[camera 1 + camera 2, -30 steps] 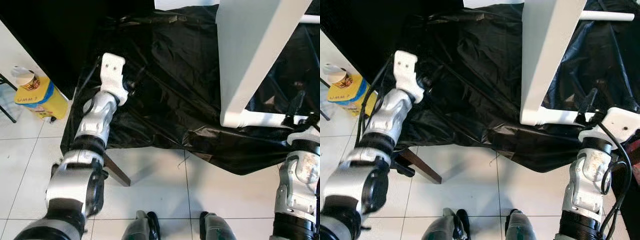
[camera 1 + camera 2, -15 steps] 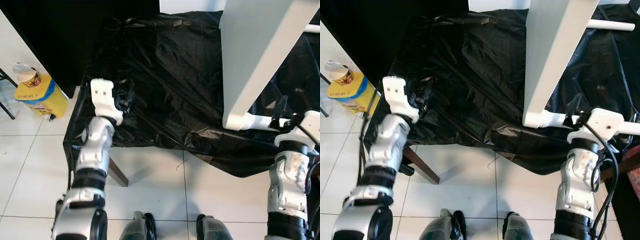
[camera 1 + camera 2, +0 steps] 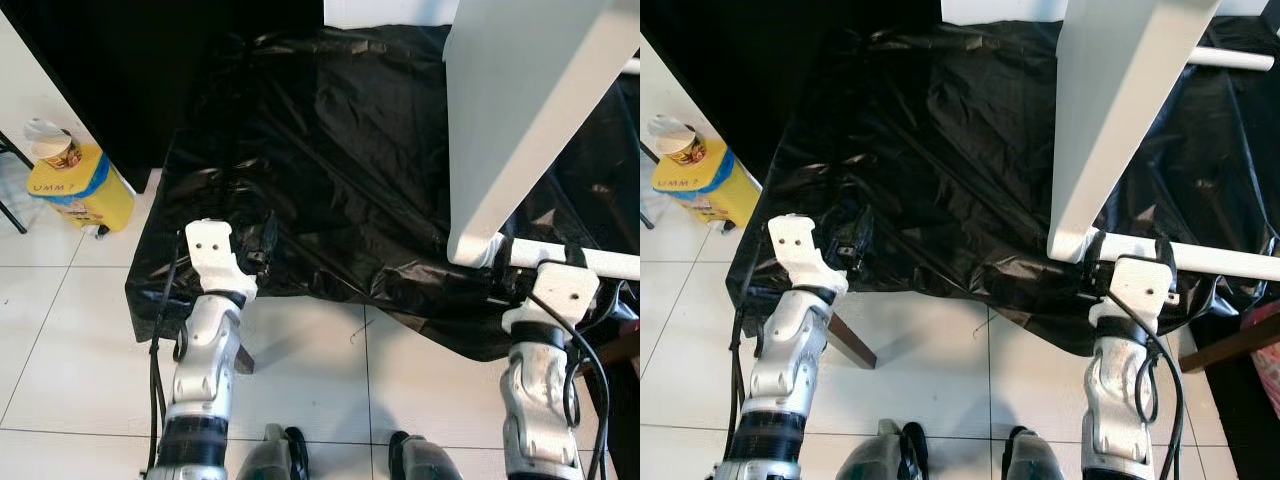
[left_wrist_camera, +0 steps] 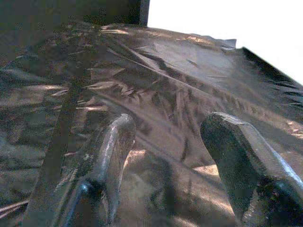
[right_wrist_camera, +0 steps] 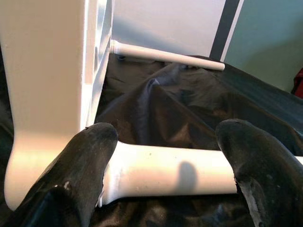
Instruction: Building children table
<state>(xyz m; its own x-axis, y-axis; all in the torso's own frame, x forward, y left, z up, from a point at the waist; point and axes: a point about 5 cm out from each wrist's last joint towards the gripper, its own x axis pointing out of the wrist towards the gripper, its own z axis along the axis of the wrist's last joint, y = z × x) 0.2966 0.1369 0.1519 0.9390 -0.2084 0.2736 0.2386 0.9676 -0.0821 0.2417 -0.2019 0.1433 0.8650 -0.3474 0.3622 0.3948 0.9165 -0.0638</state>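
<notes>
Right gripper (image 5: 165, 165) held open astride white leg (image 5: 170, 171), probably for grasp; left gripper (image 4: 165, 156) open, idle over black sheet (image 4: 156, 80)

Silver jointed arms end in white wrist brackets (image 3: 212, 250) with screw holes, trailing black cables (image 3: 585, 375).

White tabletop panel (image 3: 520, 110) stands on edge on the black sheet (image 3: 330, 170), a white leg (image 3: 575, 260) jutting sideways. Right gripper (image 3: 530, 285) sits at that leg; left gripper (image 3: 262, 240) hovers over the sheet's near edge. Yellow container (image 3: 75, 190) on the tiles.
</notes>
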